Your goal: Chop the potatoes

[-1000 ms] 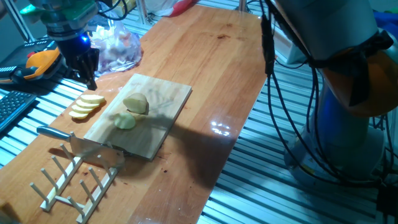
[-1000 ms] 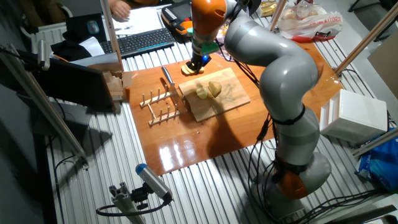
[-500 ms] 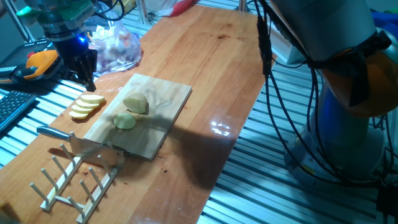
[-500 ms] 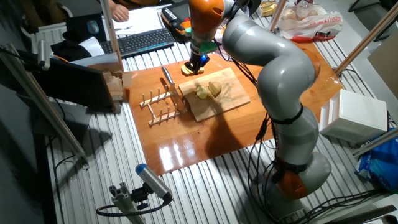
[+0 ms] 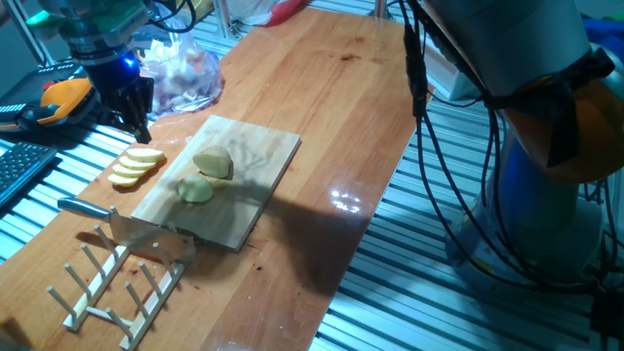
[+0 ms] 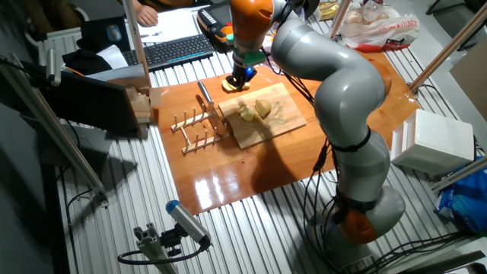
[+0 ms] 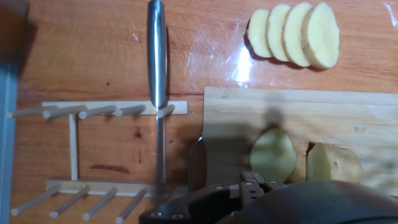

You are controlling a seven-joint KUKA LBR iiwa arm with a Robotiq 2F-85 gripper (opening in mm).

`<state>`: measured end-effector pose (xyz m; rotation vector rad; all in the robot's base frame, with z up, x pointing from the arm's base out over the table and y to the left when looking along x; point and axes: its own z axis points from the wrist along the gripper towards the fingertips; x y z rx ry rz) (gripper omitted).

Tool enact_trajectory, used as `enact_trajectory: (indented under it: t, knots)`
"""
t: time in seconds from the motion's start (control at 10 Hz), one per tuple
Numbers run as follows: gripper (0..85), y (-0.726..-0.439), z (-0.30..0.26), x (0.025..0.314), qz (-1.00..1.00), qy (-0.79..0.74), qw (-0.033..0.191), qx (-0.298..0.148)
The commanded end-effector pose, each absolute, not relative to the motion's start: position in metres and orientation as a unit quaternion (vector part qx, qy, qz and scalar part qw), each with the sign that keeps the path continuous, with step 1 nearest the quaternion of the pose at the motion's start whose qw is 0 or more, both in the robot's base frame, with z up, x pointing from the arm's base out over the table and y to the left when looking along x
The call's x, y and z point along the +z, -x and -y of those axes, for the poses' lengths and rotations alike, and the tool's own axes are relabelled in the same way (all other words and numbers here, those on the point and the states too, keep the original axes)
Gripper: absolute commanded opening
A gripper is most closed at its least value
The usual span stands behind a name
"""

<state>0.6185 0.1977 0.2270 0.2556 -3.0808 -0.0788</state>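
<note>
- We found the potatoes (image 5: pixel 205 174) as two chunks on the cutting board (image 5: pixel 258 166).
- End effector (image 5: pixel 135 115) hung above the cutting board's edge; it was shut and empty.

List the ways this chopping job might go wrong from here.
1. The two potato pieces lie loose and rounded on the cutting board; nothing steadies them, so they may roll or skid under a blade.
2. The knife rests in the wooden rack, its blade between the pegs; lifting it at an angle might snag or drag the rack.
3. The tool hangs over the cutting board's edge, short of the row of cut slices; a low move that way could scatter them.
</note>
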Motion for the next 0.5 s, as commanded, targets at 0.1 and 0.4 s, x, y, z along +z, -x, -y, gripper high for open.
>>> enact_trajectory:
  t: [0.1,0.4]
  knots:
    - [0.0,-0.6184,-0.1968,0.2262,0.996,-0.084,0.029,-0.024]
    - [0.0,-0.6185,-0.1952,0.2257,0.996,-0.083,0.032,-0.023]
